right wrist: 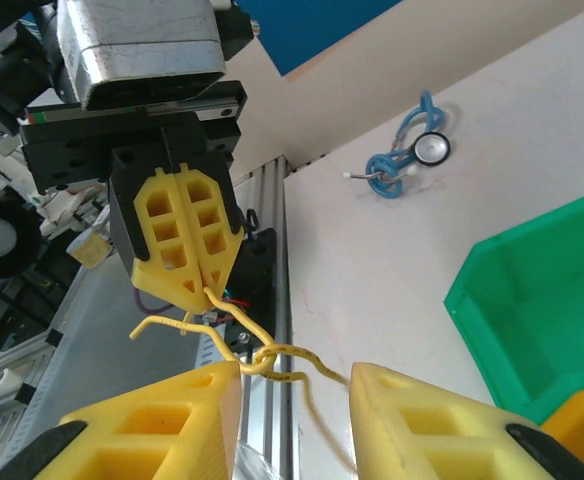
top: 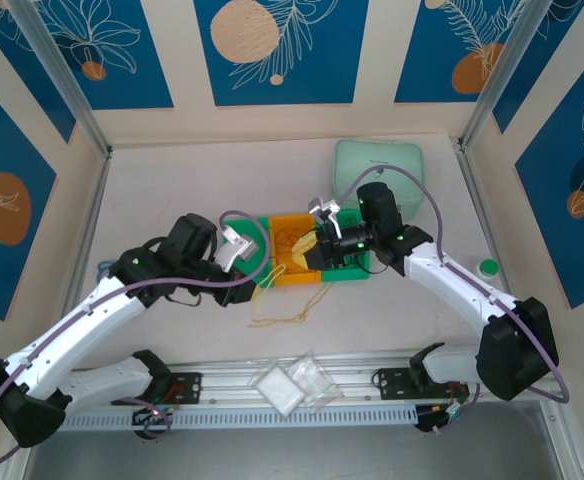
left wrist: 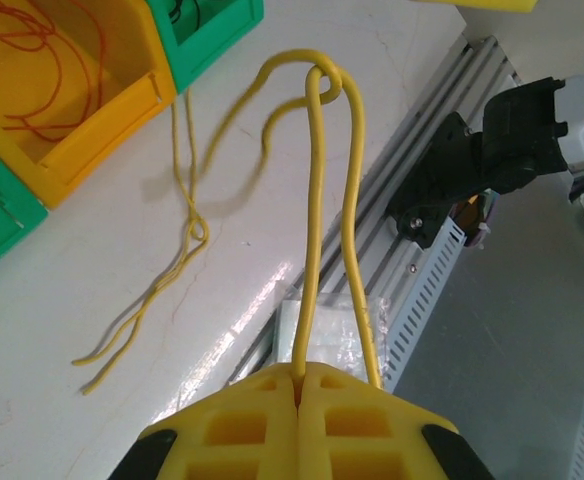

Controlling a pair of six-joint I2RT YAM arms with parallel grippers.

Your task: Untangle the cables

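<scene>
In the left wrist view my left gripper is shut on a pale yellow cable. The cable rises from the jaws to a knot, and a second strand runs back down beside the fingers. More yellow strands trail loose on the table. The right wrist view shows my right gripper partly open, its fingers either side of the same yellow knot without touching it. The left gripper hangs just beyond, pinching the cable. Brown-orange cables lie in the orange bin.
Green bins flank the orange bin at mid-table. A pale green pouch lies behind them. A blue coiled item sits on the table. Clear plastic bags rest on the metal rail at the near edge.
</scene>
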